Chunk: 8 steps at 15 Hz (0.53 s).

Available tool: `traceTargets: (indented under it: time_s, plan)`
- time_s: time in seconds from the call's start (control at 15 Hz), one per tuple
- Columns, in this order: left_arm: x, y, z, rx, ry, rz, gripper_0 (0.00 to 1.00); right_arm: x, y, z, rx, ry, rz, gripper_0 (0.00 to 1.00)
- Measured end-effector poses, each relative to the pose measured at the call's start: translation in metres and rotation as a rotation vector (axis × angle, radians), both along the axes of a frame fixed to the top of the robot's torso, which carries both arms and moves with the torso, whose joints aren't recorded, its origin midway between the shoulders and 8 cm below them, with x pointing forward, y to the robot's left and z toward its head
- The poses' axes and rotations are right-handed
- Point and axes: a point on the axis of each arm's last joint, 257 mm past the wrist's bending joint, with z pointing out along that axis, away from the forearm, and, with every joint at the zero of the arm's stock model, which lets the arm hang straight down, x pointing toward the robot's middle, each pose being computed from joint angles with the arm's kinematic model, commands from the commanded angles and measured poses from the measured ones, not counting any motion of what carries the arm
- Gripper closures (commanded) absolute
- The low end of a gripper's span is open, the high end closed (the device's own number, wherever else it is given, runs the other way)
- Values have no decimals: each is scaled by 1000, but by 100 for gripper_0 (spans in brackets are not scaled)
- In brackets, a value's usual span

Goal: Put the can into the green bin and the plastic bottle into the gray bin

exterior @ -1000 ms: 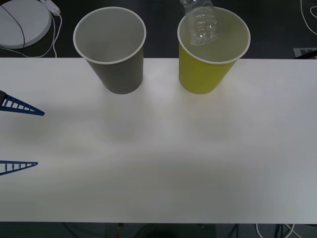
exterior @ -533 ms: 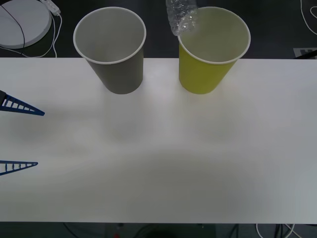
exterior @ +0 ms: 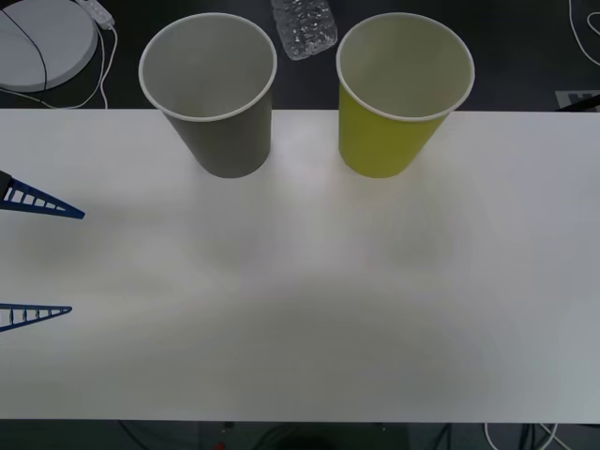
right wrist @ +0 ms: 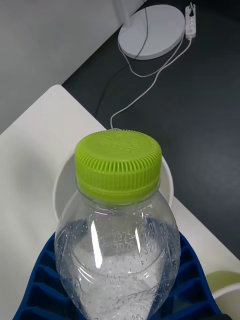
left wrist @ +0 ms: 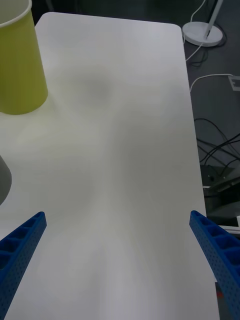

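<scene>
Clamped in the right pincer point(right wrist: 120, 295), the plastic bottle point(exterior: 304, 26) hangs cut off between the gray bin point(exterior: 211, 89) and the green bin point(exterior: 398, 94), while the left pincer point(exterior: 37, 258) waits spread apart over the desk point(exterior: 309, 300).

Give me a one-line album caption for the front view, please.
Clear plastic bottle carried high between the gray bin and green bin.

Lab or office — white table point(exterior: 300, 309), floor cables point(left wrist: 212, 140)
</scene>
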Motion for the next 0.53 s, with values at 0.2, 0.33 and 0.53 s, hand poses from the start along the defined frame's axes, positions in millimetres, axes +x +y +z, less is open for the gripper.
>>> traceTargets:
  time_s: [0.2,0.33,0.53]
  plan:
    - [0,0,0,0,0,0,0,7,13,-3,-25,-3,-21,100]
    - [0,0,0,0,0,0,0,10,23,-3,-38,-9,-30,100]
    - [0,0,0,0,0,0,0,12,36,-5,-53,-12,-39,100]
